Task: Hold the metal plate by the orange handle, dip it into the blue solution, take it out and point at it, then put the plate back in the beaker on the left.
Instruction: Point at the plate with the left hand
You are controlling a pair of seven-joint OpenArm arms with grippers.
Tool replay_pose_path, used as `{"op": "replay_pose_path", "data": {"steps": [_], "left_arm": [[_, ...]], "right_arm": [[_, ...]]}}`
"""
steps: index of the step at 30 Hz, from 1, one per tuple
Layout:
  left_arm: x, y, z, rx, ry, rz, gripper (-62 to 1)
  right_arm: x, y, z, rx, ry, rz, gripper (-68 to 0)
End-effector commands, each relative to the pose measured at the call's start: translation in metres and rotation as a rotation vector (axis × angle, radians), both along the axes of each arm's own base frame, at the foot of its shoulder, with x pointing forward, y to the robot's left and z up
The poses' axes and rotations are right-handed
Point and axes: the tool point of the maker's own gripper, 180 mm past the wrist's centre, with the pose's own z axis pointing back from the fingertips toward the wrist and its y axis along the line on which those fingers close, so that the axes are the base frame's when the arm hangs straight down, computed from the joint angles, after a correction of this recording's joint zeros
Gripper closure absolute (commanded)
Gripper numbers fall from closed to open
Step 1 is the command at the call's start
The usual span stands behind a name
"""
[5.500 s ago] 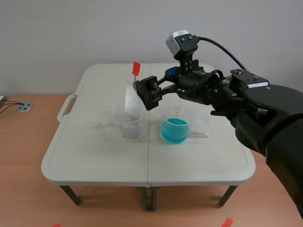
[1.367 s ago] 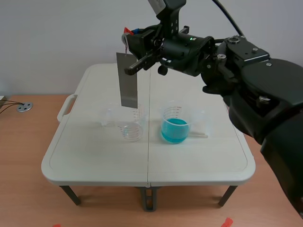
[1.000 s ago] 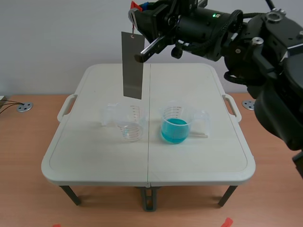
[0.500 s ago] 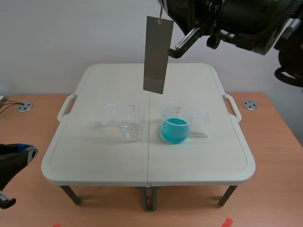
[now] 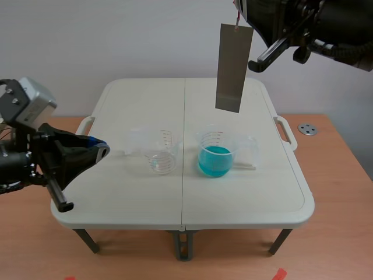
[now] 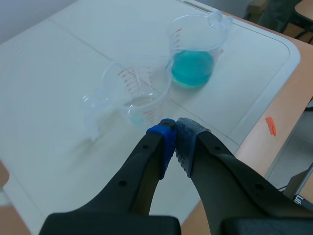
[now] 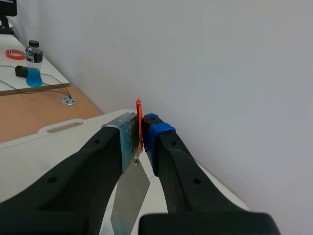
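Your white folding plastic table [image 5: 245,198] takes up the middle of the scene, with both beakers standing near its centre seam. Your right black arm is raised across the top of the scene. Its gripper [image 7: 142,132] is clamped on the flat orange handle [image 7: 138,122], which is pressed upright between the two pads. From that handle the long grey rectangular metal plate [image 5: 234,67] hangs in the air, nearly vertical. Its lower edge is above the beaker on the right and well clear of the rim. Your left black arm comes in low at the table's left edge. Its gripper [image 6: 175,137] has its fingers closed together with nothing between them, the blue pad meeting the grey one. The tips point toward the beakers without touching either. The clear plastic measuring beaker holding blue solution [image 5: 217,154] stands just right of the seam. The clear plastic measuring beaker with red markings [image 5: 160,153] stands just left of it, with only a faint trace of liquid at its bottom. The two beakers stand near each other but apart.
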Motion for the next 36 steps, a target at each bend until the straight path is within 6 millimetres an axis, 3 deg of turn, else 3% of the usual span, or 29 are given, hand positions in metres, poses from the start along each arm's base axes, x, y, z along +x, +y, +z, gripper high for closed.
{"op": "replay_pose_path", "data": {"steps": [1,8,17,36], "left_arm": [[0.005,-0.011,0.006,-0.019,-0.023,-0.012,-1.5],[0.017,-0.054,0.000,0.006,-0.054,-0.082,-1.5],[0.035,-0.094,-0.011,0.019,-0.062,-0.110,-1.5],[0.078,-0.110,-0.008,0.071,-0.174,-0.021,-1.5]], "right_arm": [[-0.002,-0.001,0.008,0.018,-0.023,0.009,-1.3],[-0.001,-0.002,0.008,0.016,-0.023,0.009,-1.3],[0.000,-0.003,0.005,0.016,-0.016,0.005,-1.3],[0.001,-0.002,0.002,0.021,-0.006,0.008,-1.3]]}}
